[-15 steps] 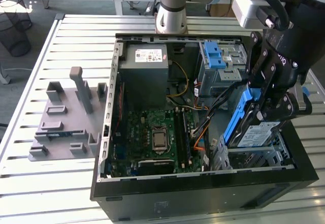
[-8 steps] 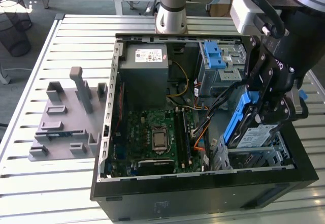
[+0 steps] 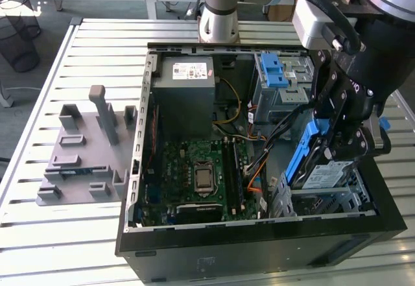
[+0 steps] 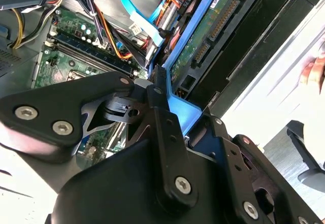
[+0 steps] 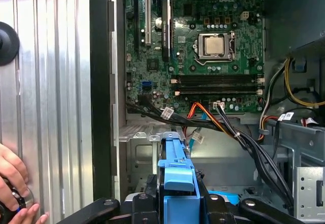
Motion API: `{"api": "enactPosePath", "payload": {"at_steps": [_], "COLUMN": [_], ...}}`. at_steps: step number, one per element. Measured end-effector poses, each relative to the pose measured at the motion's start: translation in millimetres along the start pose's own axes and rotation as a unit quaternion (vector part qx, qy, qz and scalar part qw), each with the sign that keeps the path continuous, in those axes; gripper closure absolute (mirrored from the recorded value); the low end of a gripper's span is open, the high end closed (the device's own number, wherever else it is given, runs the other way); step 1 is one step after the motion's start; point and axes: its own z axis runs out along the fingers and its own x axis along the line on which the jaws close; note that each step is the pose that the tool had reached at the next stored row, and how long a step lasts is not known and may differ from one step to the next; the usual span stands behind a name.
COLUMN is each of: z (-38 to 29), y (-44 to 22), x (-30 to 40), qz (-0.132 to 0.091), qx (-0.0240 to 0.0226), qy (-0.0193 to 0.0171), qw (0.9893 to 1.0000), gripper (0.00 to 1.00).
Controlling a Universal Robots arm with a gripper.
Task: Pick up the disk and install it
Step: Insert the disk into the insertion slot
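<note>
Disk point(image 3: 322, 172) held tilted above the metal drive cage point(image 3: 283, 202).
The disk is pinched at its blue-railed edge by the gripper point(image 3: 342, 137), at about four o'clock within the open computer case point(image 3: 259, 250) in the exterior view. It is held steeply tilted, and the motherboard point(image 3: 194, 176) is seen at its nine o'clock.

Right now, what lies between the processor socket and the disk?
In the exterior view, memory slots and orange and black cables lie between the processor socket and the disk.

robot lab: slatted metal workbench point(image 3: 97, 46)
</note>
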Motion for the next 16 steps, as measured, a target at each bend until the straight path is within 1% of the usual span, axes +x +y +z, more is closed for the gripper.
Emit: {"api": "enactPosePath", "payload": {"at_steps": [4,16], "z": [2.4,13.5], "y": [0.0,0.1], "x": [0.0,-0.3], "qz": [0.000,0.000], "qx": [0.0000,0.0000], "qy": [-0.0001,-0.0001], "qw": [1.0000,1.0000], "gripper": [0.64,0.64]}}
